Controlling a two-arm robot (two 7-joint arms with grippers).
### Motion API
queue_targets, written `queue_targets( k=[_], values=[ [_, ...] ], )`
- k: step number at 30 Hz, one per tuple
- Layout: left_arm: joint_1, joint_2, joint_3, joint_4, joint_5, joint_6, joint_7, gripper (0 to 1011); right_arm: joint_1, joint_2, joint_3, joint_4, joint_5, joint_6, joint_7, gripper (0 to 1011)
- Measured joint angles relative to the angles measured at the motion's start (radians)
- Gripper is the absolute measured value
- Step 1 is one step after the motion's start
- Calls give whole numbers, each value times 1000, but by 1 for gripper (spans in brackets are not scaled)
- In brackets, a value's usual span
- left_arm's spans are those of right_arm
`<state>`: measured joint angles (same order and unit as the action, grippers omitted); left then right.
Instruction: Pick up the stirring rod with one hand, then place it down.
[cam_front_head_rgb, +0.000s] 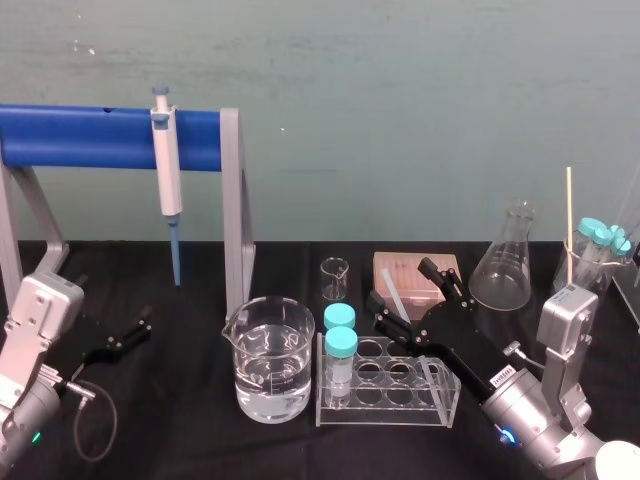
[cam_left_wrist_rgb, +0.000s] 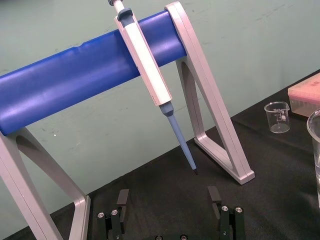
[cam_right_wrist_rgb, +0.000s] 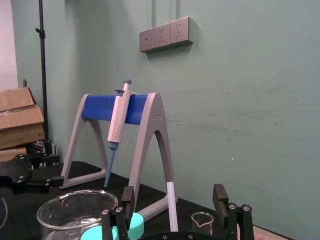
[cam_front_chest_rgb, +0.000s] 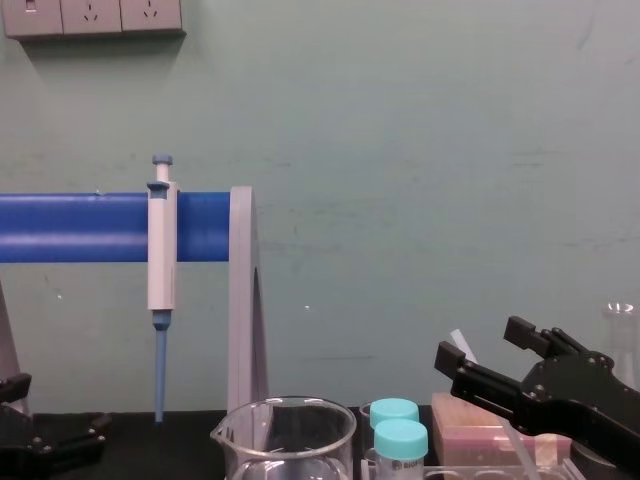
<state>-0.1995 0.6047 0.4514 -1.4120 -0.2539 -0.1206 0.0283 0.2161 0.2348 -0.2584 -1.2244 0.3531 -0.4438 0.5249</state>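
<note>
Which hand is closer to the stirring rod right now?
Right. The right hand has the stirring rod between its open fingers. The left hand sits far off across the table, in front of the pipette stand.

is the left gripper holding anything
No, the left gripper has its fingers spread wide above the black table, with nothing between them.

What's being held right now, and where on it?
Nothing looks gripped. The right gripper is open, straddling the stirring rod at its upper part without touching it. The left gripper is open and empty.
</note>
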Motion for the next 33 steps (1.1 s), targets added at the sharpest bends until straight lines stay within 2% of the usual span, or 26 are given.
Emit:
queue_targets(
  k=[3,6,10,16,19,20,23,33],
  values=[
    [0,0,0,0,0,0,0,1000,0,0,0,-1,-2,-3,-2,1003],
    [0,0,0,0,0,0,0,1000,-8,5,0,-26,-39,-33,-27,1003],
    [0,0,0,0,0,0,0,1000,-27,-5,25,-70,-98,-68,-103,1003],
    [0,0,0,0,0,0,0,1000,-56,-24,71,-127,-191,-74,-217,1003],
    [0,0,0,0,0,0,0,1000,-76,-36,98,-160,-237,-50,-278,1003],
    [0,0,0,0,0,0,0,1000,-86,-43,111,-176,-250,-27,-302,1003],
    [0,0,0,0,0,0,0,1000,-105,-54,135,-201,-261,25,-333,1003],
    [0,0,0,0,0,0,0,1000,-158,-76,181,-234,-268,167,-366,1003]
  ],
)
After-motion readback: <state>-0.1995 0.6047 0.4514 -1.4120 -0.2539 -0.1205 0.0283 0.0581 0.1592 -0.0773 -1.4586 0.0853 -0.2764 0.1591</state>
